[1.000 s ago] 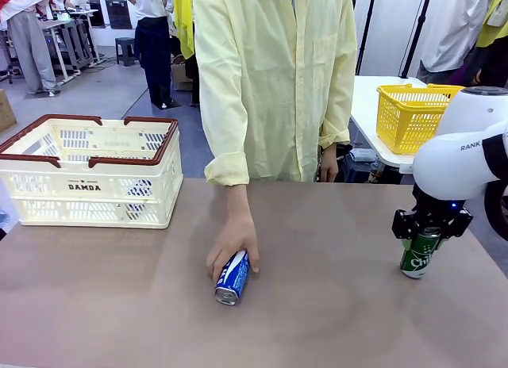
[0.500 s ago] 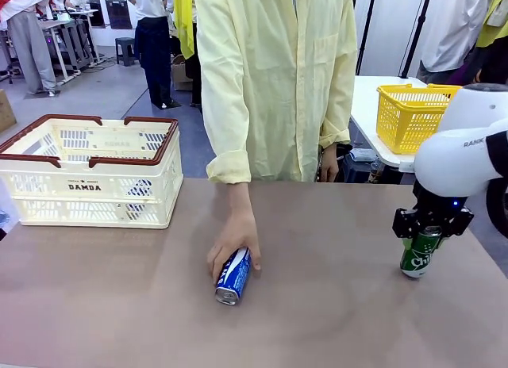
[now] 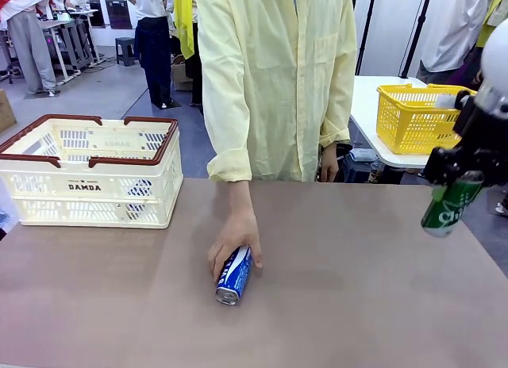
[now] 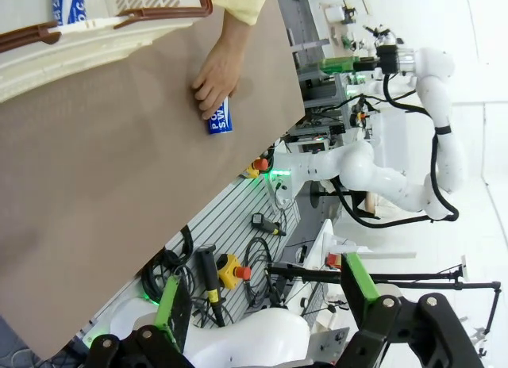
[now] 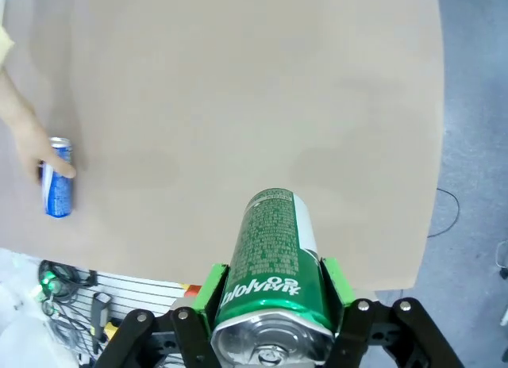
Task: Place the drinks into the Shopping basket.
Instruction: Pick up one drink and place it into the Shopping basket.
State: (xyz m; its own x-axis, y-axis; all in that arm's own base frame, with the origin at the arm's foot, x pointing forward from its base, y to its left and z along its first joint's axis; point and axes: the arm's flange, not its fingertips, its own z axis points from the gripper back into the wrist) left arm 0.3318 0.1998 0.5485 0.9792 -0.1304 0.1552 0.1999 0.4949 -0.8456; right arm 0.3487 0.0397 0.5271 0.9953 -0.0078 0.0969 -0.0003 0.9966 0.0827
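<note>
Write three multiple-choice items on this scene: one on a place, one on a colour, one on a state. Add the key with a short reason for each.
1. The blue can under the person's hand lies:
A on a shelf; B on the floor; C on the table.

2. The held can in the right gripper is:
A blue; B green; C red.

3. The jaws of the left gripper are:
A open with nothing between them; B shut on a bottle; C shut on a cloth.

Key:
1 C, it lies on its side on the brown top.
2 B, its body is green with white lettering.
3 A, the green pads stand wide apart in the left wrist view and nothing sits between them.
</note>
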